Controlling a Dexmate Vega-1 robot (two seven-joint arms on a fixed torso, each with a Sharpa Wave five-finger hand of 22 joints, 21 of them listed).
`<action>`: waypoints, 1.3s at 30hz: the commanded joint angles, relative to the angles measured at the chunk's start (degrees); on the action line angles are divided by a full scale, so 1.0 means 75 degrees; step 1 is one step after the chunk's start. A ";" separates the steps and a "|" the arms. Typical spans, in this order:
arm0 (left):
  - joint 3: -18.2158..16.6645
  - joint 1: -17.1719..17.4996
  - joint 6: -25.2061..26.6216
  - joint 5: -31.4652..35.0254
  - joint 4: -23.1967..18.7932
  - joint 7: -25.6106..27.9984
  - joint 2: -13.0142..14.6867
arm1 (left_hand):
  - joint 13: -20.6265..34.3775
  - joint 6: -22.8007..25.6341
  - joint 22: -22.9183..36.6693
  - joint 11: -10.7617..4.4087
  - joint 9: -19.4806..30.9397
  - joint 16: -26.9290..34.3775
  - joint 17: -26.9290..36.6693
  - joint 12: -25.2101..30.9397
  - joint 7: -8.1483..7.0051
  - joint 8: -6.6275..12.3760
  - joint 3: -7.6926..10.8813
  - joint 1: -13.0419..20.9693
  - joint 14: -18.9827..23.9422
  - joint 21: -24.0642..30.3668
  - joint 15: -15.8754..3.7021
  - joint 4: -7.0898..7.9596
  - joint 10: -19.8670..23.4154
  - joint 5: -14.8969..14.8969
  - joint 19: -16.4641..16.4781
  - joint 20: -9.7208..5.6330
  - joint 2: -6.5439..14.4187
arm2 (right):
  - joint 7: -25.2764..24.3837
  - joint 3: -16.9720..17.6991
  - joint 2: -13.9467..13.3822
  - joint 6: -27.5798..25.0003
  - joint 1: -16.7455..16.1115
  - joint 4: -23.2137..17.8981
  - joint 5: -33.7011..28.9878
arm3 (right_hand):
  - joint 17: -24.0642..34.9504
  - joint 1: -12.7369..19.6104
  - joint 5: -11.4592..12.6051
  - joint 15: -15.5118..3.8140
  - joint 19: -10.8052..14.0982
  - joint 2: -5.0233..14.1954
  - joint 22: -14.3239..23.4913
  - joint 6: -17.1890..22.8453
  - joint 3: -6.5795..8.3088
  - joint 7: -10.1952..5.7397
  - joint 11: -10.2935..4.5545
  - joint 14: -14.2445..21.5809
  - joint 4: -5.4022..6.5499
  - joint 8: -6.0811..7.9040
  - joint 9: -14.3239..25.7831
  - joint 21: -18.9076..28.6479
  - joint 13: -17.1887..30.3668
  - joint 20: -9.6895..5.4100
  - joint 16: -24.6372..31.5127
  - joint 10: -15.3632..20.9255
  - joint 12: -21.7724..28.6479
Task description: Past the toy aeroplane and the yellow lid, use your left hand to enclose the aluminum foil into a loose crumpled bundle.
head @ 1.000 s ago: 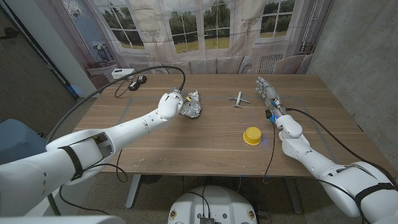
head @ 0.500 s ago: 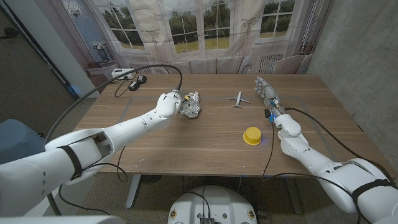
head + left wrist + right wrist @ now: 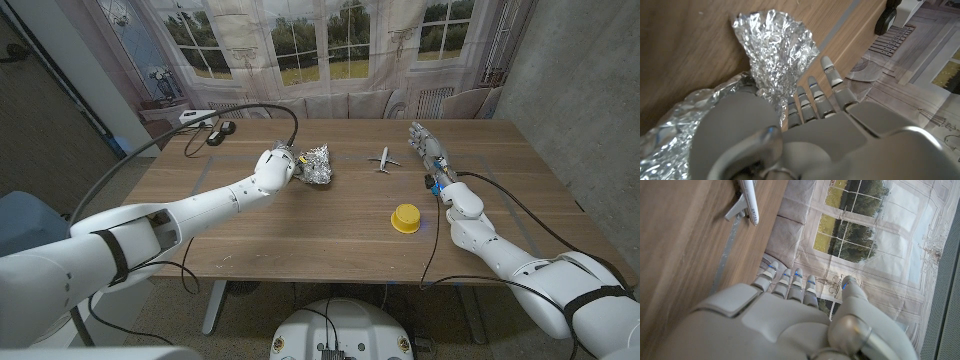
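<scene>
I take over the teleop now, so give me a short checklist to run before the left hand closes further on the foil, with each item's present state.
1. Left hand at the aluminum foil: ok, touching it.
2. Foil enclosed by the fingers: not ok, a flap sticks out past them in the left wrist view.
3. Foil crumpled: ok, partly bunched.
4. Toy aeroplane apart from the foil: ok.
5. Yellow lid out of the way: ok, nearer the table's front edge.
6. Right hand idle: ok, holds nothing, fingers extended.
</scene>
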 commanded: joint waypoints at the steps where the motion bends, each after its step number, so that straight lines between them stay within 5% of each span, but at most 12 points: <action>1: -0.0103 -0.0087 0.0118 0.0056 -0.0417 -0.0847 0.0100 | -0.0010 -0.0391 0.0012 0.0086 0.0025 0.0010 0.0016 -0.0019 -0.0047 0.0043 -0.0158 -0.0340 -0.0335 -0.0148 0.0172 0.0012 -0.0394 0.0080 -0.0201 0.0250 -0.0039 | -0.0017 0.0034 -0.0125 -0.0040 -0.0180 -0.0302 0.0032 | 0.0017 -0.0051 0.0031 -0.0006 -0.0041 -0.0014 0.0023 0.0035 0.0028 -0.0018 0.0012 0.0035 0.0030 -0.0011 0.0032 0.0010 0.0023 -0.0005 0.0013 0.0021 -0.0023; 12: -0.0429 -0.0143 0.0099 -0.0265 -0.0889 -0.1663 0.0312 | -0.0087 -0.1987 0.0026 0.0296 0.0030 -0.0009 0.0005 0.0025 -0.0328 0.0050 -0.0694 -0.1467 -0.1603 -0.0782 0.0730 -0.0002 -0.1749 0.0208 -0.1060 0.0491 -0.0134 | -0.0125 0.0086 -0.0234 -0.0078 -0.0414 -0.0685 0.0057 | 0.0014 -0.0050 0.0032 0.0003 -0.0037 -0.0019 0.0022 0.0034 0.0036 -0.0028 -0.0008 0.0038 0.0025 -0.0013 0.0032 0.0012 0.0024 0.0000 0.0009 0.0023 -0.0027; 18: -0.0305 -0.0461 -0.0036 -0.0024 -0.1040 -0.2509 0.0425 | -0.0113 -0.2724 0.0022 0.0509 0.0024 -0.0030 -0.0034 0.0036 -0.0235 0.0111 -0.0742 -0.1296 -0.2829 -0.1369 0.0858 -0.0343 -0.2712 0.0340 -0.2124 0.0479 -0.0161 | -0.0146 0.0095 -0.0257 -0.0104 -0.0486 -0.0825 0.0065 | 0.0016 -0.0057 0.0032 -0.0001 -0.0039 -0.0017 0.0022 0.0041 0.0040 -0.0026 -0.0016 0.0047 0.0029 -0.0011 0.0032 0.0011 0.0024 0.0001 0.0011 0.0023 -0.0029; 27: -0.0453 -0.0585 -0.0110 0.0354 -0.1405 -0.2942 0.0624 | -0.0115 -0.2327 0.0012 0.0881 0.0028 0.0115 -0.0021 0.0301 0.0073 0.0308 -0.1356 -0.1100 -0.3150 -0.1478 0.1095 -0.0651 -0.2490 0.0864 -0.2558 0.0463 -0.1035 | -0.0197 0.0091 -0.0278 -0.0121 -0.0575 -0.1002 0.0043 | 0.0018 -0.0070 0.0032 -0.0004 -0.0037 -0.0014 0.0022 0.0044 0.0043 -0.0030 -0.0015 0.0053 0.0036 -0.0011 0.0032 0.0012 0.0024 0.0003 0.0012 0.0018 -0.0034; 32: -0.0739 -0.0442 -0.0142 0.0239 -0.1562 -0.2943 0.0668 | -0.0118 -0.2142 0.0031 0.0780 0.0030 0.0131 -0.0012 0.0346 -0.0046 0.0337 -0.1693 -0.1338 -0.3142 -0.1458 0.1018 -0.0567 -0.2422 0.1063 -0.2570 0.0456 -0.1158 | -0.0252 0.0097 -0.0299 -0.0142 -0.0648 -0.1120 0.0035 | 0.0019 -0.0079 0.0032 0.0003 -0.0037 -0.0014 0.0021 0.0043 0.0045 -0.0034 0.0009 0.0061 0.0041 -0.0012 0.0032 0.0013 0.0025 0.0001 0.0014 0.0033 -0.0029; 33: -0.0845 -0.0402 -0.0167 0.0084 -0.1570 -0.2965 0.0668 | -0.0122 -0.2103 0.0048 0.0722 0.0032 0.0137 -0.0003 0.0360 -0.0104 0.0307 -0.2061 -0.1763 -0.3158 -0.1467 0.0968 -0.0373 -0.2422 0.1156 -0.2686 0.0452 -0.1170 | -0.0253 0.0100 -0.0300 -0.0151 -0.0667 -0.1141 0.0045 | 0.0020 -0.0079 0.0032 -0.0002 -0.0035 -0.0014 0.0021 0.0045 0.0046 -0.0034 0.0013 0.0062 0.0041 -0.0011 0.0032 0.0013 0.0025 -0.0002 0.0014 0.0034 -0.0030; 35: -0.0995 -0.0350 -0.0192 -0.0144 -0.1552 -0.2997 0.0649 | -0.0126 -0.2037 0.0056 0.0634 0.0034 0.0119 0.0004 0.0357 -0.0205 0.0295 -0.2377 -0.2160 -0.3258 -0.1503 0.0886 -0.0185 -0.2457 0.1253 -0.2899 0.0411 -0.1114 | -0.0300 0.0090 -0.0314 -0.0162 -0.0682 -0.1170 0.0005 | 0.0020 -0.0082 0.0032 0.0004 -0.0035 -0.0014 0.0021 0.0045 0.0047 -0.0038 -0.0007 0.0066 0.0043 -0.0012 0.0032 0.0014 0.0025 -0.0003 0.0015 0.0030 -0.0032; 39: -0.1027 -0.0322 -0.0183 -0.0151 -0.1587 -0.2998 0.0671 | -0.0130 -0.2007 0.0058 0.0686 0.0035 0.0113 0.0007 0.0351 -0.0189 0.0280 -0.2607 -0.2466 -0.3318 -0.1501 0.0911 -0.0055 -0.2496 0.1330 -0.2991 0.0440 -0.1077 | -0.0351 0.0088 -0.0336 -0.0170 -0.0721 -0.1244 -0.0024 | 0.0020 -0.0086 0.0032 0.0004 -0.0037 -0.0012 0.0021 0.0045 0.0049 -0.0041 0.0008 0.0064 0.0045 -0.0012 0.0032 0.0013 0.0025 -0.0003 0.0013 0.0037 -0.0030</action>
